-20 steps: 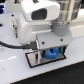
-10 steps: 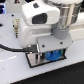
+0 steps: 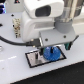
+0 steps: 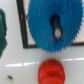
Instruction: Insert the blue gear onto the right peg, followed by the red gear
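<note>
**Blue gear looks seated, red one's up next**

My gripper (image 3: 51, 48) is hovering right over the plate (image 3: 33, 59), but honestly I can't tell if my jaws are clamped or let go – the arm body blocks them in the exterior view and the wrist view doesn't show the fingertips at all.

Directly below me the blue gear (image 4: 56, 25) lies flat on the grey plate, towards the exterior view's right end of it. Through its centre hole I can see something pale, maybe the right peg (image 4: 58, 33), though it's too blurry to swear by.

The red gear (image 4: 51, 72) sits on the white table (image 4: 20, 67) just off the plate's black frame, apart from the blue one.

My guess: it's light, stiff plastic, not fragile – the toothed rim should give decent bite, so I'd pinch it across the teeth or on the raised hub.
</note>
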You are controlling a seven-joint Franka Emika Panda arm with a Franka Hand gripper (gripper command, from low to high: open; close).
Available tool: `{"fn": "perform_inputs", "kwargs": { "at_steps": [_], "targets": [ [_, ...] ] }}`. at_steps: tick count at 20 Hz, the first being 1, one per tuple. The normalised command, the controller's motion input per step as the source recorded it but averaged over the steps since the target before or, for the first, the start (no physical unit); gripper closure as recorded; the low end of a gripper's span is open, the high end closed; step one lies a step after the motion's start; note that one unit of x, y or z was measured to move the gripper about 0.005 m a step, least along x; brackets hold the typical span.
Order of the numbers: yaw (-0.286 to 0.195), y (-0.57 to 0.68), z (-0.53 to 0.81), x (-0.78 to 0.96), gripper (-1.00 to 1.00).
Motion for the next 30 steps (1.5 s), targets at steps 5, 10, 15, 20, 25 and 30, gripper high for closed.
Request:
{"fn": "perform_inputs", "kwargs": {
  "at_steps": [5, 10, 15, 20, 25, 30],
  "targets": [
    [0.000, 0.07, 0.07, -0.49, -1.00],
    [0.000, 0.01, -0.13, -0.58, -1.00],
    [0.000, -0.03, -0.27, -0.39, -1.00],
    [0.000, -0.01, -0.31, -0.14, -1.00],
    [0.000, -0.02, -0.30, -0.15, -1.00],
    [0.000, -0.02, -0.25, -0.19, -1.00]
  ]
}}
